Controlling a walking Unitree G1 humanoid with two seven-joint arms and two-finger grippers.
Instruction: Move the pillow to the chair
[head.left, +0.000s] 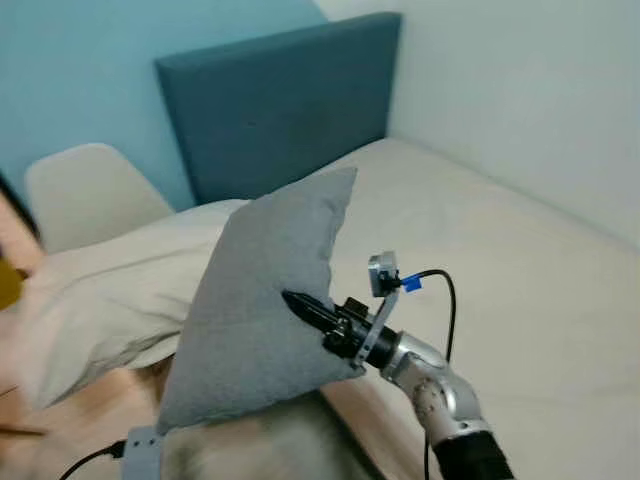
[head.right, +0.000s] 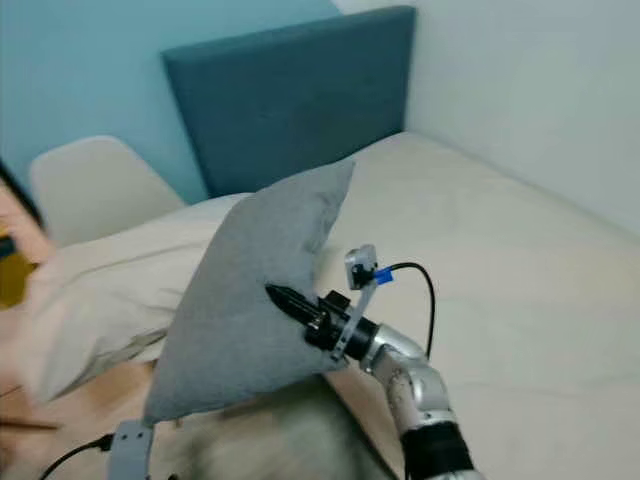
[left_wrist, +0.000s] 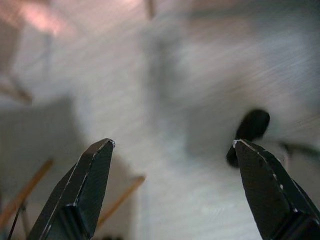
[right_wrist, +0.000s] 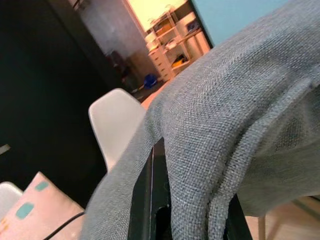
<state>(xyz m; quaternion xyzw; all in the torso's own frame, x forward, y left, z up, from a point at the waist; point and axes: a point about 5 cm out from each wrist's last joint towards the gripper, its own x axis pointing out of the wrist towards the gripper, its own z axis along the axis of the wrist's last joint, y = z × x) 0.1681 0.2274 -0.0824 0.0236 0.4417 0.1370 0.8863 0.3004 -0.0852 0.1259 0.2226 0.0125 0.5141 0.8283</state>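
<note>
Right up against the lens, grey woven fabric bulged over the right wrist camera, bunched between two black fingers (right_wrist: 150, 200). Behind it all lay the bed (head.left: 500, 260), cream and wide, with its teal headboard (head.left: 280, 110) against the wall and a pale pillow (head.left: 100, 290) slumped at the left edge. Next down in size, the grey pillow (head.left: 260, 300) was up in the air, lifted off the bed and hanging over its edge, pinched at one side by the right gripper (head.left: 300, 303), which was clamped on the cloth. Off to the robot's left sat the white chair (head.left: 85, 190), well apart from the pillow. The left gripper (left_wrist: 172, 145) had its fingers spread wide, holding nothing, over a blurred pale surface. By my reading, the pick-up was done; the carry across and the set-down on the seat were left.
</note>
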